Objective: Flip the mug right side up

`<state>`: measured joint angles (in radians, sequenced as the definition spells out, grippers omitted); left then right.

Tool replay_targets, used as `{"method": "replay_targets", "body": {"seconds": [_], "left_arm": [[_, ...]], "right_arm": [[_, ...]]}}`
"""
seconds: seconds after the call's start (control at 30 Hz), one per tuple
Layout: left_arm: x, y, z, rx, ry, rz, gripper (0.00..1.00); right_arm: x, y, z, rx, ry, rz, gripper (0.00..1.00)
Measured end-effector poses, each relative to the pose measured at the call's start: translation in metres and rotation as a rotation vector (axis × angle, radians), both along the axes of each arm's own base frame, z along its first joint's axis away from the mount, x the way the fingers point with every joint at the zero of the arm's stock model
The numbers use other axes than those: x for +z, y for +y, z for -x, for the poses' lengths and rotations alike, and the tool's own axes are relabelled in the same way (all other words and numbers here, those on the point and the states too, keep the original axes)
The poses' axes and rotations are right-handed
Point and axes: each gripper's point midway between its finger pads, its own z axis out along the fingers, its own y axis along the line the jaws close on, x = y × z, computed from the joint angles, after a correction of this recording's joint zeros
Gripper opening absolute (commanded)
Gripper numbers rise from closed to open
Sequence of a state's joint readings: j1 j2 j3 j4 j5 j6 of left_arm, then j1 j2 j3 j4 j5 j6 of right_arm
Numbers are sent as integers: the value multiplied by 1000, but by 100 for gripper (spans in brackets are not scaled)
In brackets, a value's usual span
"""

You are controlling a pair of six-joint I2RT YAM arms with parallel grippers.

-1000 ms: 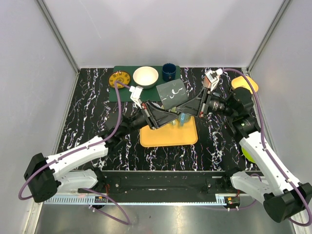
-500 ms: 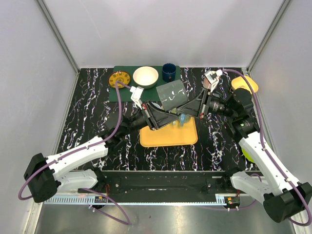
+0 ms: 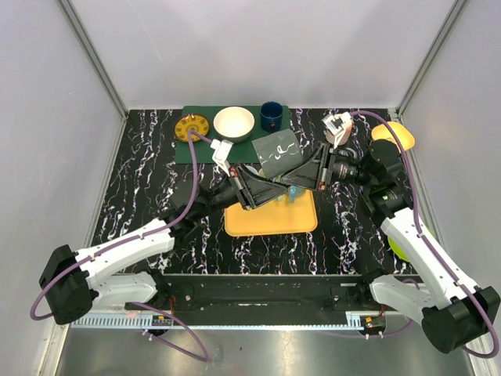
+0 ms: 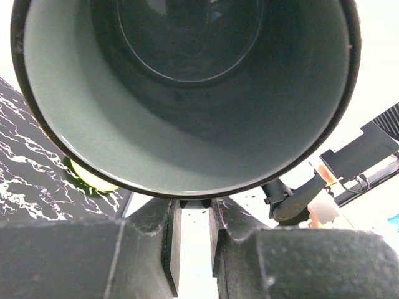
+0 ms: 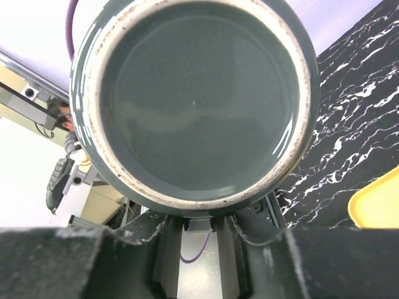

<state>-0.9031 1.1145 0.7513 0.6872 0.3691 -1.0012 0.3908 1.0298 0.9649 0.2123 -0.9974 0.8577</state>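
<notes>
Item, mug [image 3: 277,152]: dark grey-green glazed ceramic, cylindrical, with a white squiggle on its wall. It is off the table, tilted in the air over the far edge of the tray, between my two grippers. My left wrist camera looks straight into its mouth [image 4: 187,118]: smooth glossy interior, thin dark rim. My right wrist camera faces its underside [image 5: 194,103]: a flat glazed disc inside a pale, rough, unglazed foot ring. Item, left gripper [image 3: 273,182]: black matte fingers, clenched to a narrow slit on the lower edge of the mug's rim [image 4: 195,202]. Item, right gripper [image 3: 292,176]: black fingers set close together right under the edge of the mug's base [image 5: 199,225]; I cannot tell whether they pinch it or only touch it. Item, tray [image 3: 266,223]: yellow plastic, rectangular with rounded corners, at the middle of the table. Item, table [image 3: 141,180]: black surface with white marble veining. Item, mat [image 3: 259,114]: dark green, flat, at the far edge. On it stand a cream round bowl [image 3: 234,123], a small dark blue cup [image 3: 271,115] to the bowl's right, and a yellow disc with dark markings [image 3: 190,127] to its left.
</notes>
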Motion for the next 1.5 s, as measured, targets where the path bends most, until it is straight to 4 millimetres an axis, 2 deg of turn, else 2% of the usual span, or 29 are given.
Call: {"method": "replay_targets", "body": {"seconds": [0.1,0.3,0.33,0.37,0.47,0.53,0.6,0.67,0.8,0.97,1.13,1.3,1.4,1.5], "left_arm": [[-3,-1,1,-5,1,-9,0],[-3,-4,3,-11,-5,-7,1],[-3,-4,3,-11,-7,-7,5],[-2,-4,4,-13,-10,-7,13],[-1,-4,7,-16,-22,-8,30],[-2,-4,13,-30,-41,-17,36],[-8,-7,27,-70,-53,-44,40],[-17,-8,43,-131,-58,-74,41],[-21,-6,75,-249,-84,-91,43],[-16,3,80,-257,-107,-78,44],[-31,16,80,-237,-96,-100,44],[-44,35,83,-199,-99,-121,44],[-45,48,85,-156,-113,-124,44],[-44,60,83,-100,-130,-120,43]], "right_arm": [[0,0,1,3,5,2,0],[-1,0,2,-1,7,5,0],[0,0,2,-3,5,4,0],[0,-1,3,-5,4,2,0],[0,-2,5,-7,-1,-1,0],[1,-1,8,-2,5,-5,0],[1,1,13,14,13,-7,0],[-1,3,12,11,20,-8,0],[-8,3,-12,-89,53,-12,0],[-13,1,-21,-146,71,-10,0],[-16,-7,-27,-236,58,19,0],[-23,-36,-51,-492,34,145,0],[-30,-70,-77,-725,24,267,0],[-45,-115,-98,-952,32,394,0]]}}
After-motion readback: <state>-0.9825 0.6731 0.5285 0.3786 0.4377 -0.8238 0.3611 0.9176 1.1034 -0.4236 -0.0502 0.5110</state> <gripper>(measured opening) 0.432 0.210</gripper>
